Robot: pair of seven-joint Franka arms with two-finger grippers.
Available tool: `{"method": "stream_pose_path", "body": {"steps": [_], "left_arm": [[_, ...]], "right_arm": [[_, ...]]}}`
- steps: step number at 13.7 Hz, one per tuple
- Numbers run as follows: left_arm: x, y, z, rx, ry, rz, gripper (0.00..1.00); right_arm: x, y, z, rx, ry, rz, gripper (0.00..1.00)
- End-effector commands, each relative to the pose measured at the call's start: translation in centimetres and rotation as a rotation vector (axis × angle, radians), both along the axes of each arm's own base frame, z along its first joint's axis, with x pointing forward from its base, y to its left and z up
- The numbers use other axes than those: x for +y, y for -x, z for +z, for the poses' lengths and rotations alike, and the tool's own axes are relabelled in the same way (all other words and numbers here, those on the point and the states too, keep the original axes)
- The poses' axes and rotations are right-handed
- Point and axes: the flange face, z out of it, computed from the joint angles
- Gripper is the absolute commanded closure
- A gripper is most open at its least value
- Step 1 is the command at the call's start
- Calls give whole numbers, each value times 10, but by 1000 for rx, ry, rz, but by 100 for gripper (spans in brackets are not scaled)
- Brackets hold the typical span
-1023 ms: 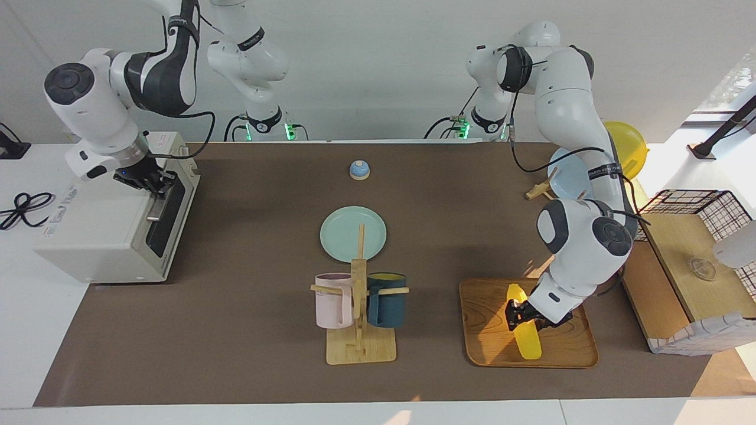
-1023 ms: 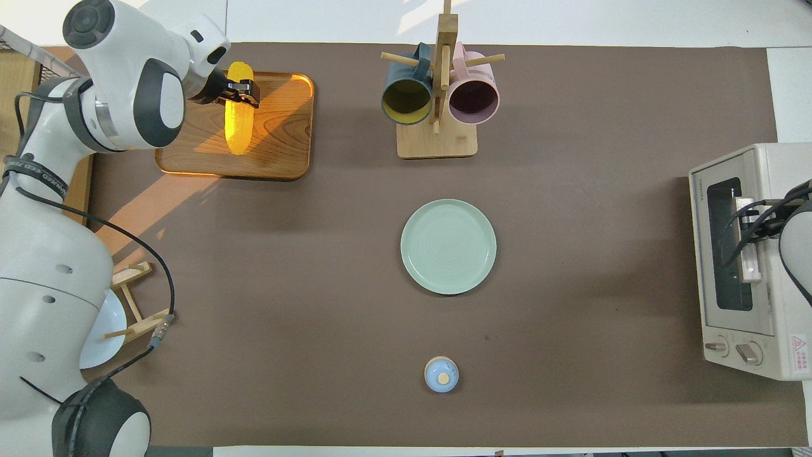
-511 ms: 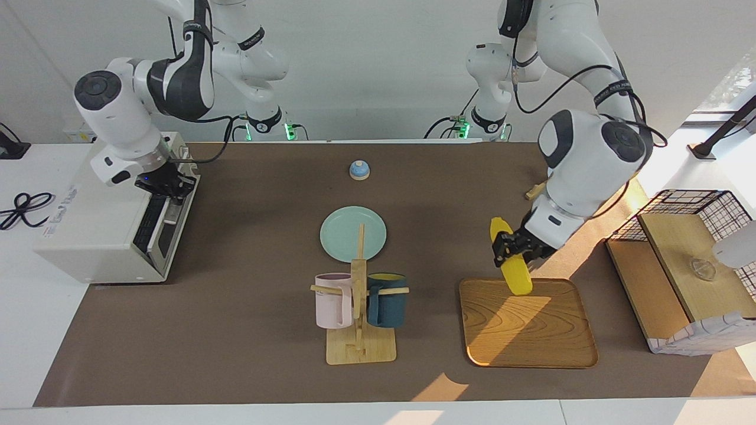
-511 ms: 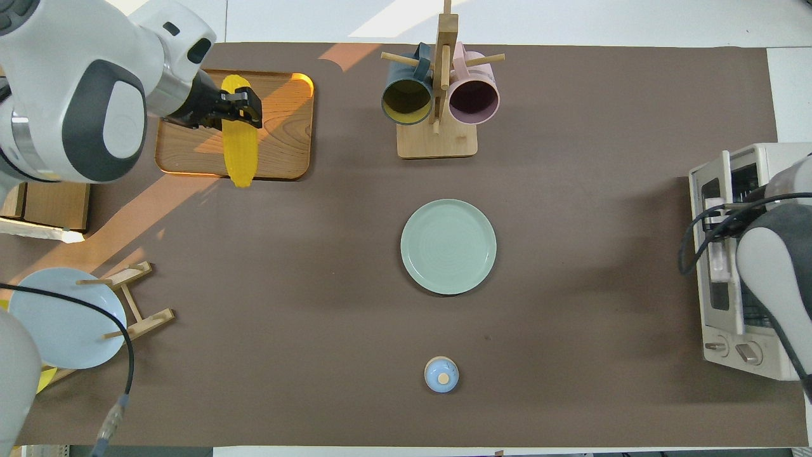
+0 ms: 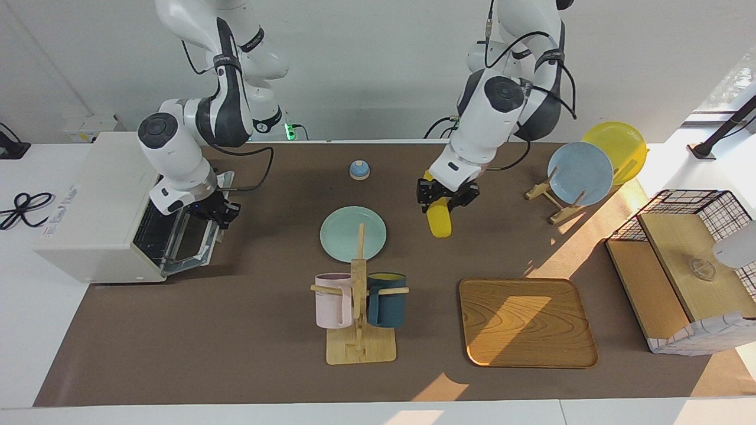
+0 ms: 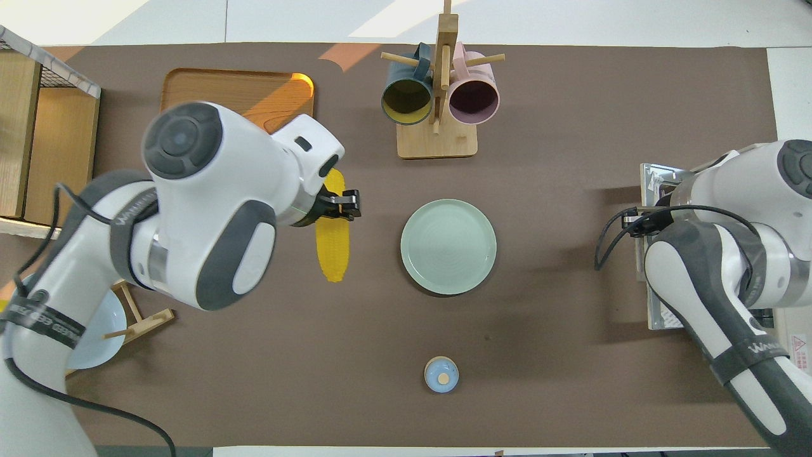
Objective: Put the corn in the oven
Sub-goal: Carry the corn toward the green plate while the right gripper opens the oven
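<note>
Facing view, left end effector (image 5: pixel 444 195) gripping corn (image 5: pixel 439 219) over table, right end effector (image 5: pixel 220 211) clamping open oven (image 5: pixel 100 206) door, tray (image 5: pixel 527 322) bare.

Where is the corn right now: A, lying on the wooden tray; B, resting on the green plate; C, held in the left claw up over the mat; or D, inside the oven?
C: the left claw is shut on the corn, carrying it in the air over the brown mat beside the green plate, while the wooden tray has nothing on it.

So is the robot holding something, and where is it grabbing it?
The left gripper holds the corn by its upper end. The right gripper is at the oven door's handle.
</note>
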Motion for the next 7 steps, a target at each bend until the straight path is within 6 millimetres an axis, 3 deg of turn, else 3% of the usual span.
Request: {"method": "stream_pose_path", "body": {"steps": [1,3,5,7], "left_arm": [[-42,42,-32,-52,47,29,100],[-74,58,-52,-75,69,44,100],[-106,66,-75,-92,90,62,100],[-140,73,-103,-98,103,75,100]], "right_arm": [[-12,9,-20,-15,11,-24,100],[-9,9,-20,-17,10,-23,100],[10,10,-22,-15,9,-24,100],[11,17,-30,-29,0,-40,100]]}}
